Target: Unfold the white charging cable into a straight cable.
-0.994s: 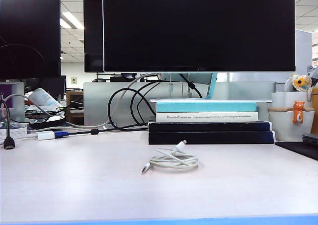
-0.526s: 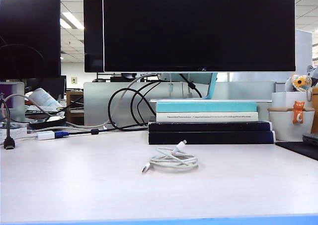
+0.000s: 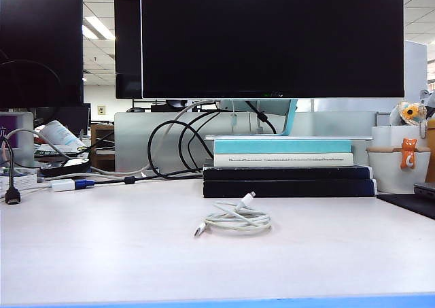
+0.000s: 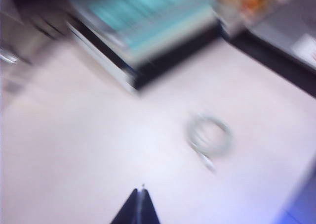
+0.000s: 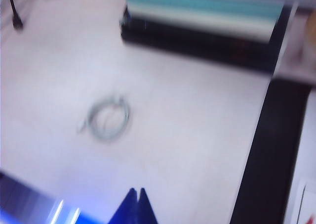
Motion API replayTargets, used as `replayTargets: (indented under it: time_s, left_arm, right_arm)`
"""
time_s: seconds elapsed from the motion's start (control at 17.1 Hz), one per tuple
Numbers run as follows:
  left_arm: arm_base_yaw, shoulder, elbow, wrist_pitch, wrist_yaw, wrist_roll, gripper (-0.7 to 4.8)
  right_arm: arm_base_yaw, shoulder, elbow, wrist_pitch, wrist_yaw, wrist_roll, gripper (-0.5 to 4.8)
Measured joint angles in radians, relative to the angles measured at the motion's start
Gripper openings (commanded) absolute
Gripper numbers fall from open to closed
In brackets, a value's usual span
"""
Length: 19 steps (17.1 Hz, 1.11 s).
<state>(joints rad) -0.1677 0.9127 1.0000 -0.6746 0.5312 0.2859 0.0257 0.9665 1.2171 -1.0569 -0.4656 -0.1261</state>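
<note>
Pale desk (image 3: 102, 253): coiled white cable (image 3: 234, 218) mid-desk, book stack (image 3: 285, 168) just behind, white adapter (image 3: 62, 185) far left.

Matt pale table (image 3: 102, 253); smooth white plastic-looking cable (image 3: 234, 219); glossy black monitor (image 3: 272, 39); matt paper-edged books (image 3: 285, 162).

A line of small dark print runs along the pale spine of the second book (image 3: 283, 160) in the stack under the monitor (image 3: 272, 39), but the letters are too small to read; a tiny mark sits at the middle of the monitor's lower bezel, also unreadable; both wrist views are blurred and show no lettering; nowhere else on the desk does any text, label, brand or number show legibly.
</note>
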Motion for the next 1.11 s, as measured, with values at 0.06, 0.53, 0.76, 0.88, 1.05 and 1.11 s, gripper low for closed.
replayTargets:
  time_s: [0.06, 0.53, 0.76, 0.88, 1.05, 1.11]
  left_arm:
    - [-0.04, 0.04, 0.016, -0.022, -0.011, -0.003, -0.02]
    - [-0.312, 0.274, 0.084, -0.055, -0.325, 0.008, 1.02]
    - [-0.32, 0.374, 0.087, -0.025, -0.35, -0.075, 1.03]
    - [-0.32, 0.395, 0.088, -0.004, -0.353, -0.083, 1.27]
    - [-0.322, 0.449, 0.089, 0.032, -0.353, -0.118, 2.59]
    - [-0.322, 0.463, 0.088, 0.032, -0.352, -0.124, 2.85]
  right_arm:
    - [0.0, 0.015, 0.0, -0.034, 0.001, -0.012, -0.06]
    - [0.0, 0.115, -0.003, -0.093, 0.02, -0.059, -0.06]
    - [0.0, 0.161, -0.003, -0.09, 0.02, -0.059, -0.06]
    - [0.0, 0.177, -0.016, -0.064, 0.019, -0.059, -0.06]
    - [0.0, 0.211, -0.05, -0.013, -0.058, -0.059, -0.06]
    - [0.002, 0.223, -0.058, 0.001, -0.094, -0.059, -0.06]
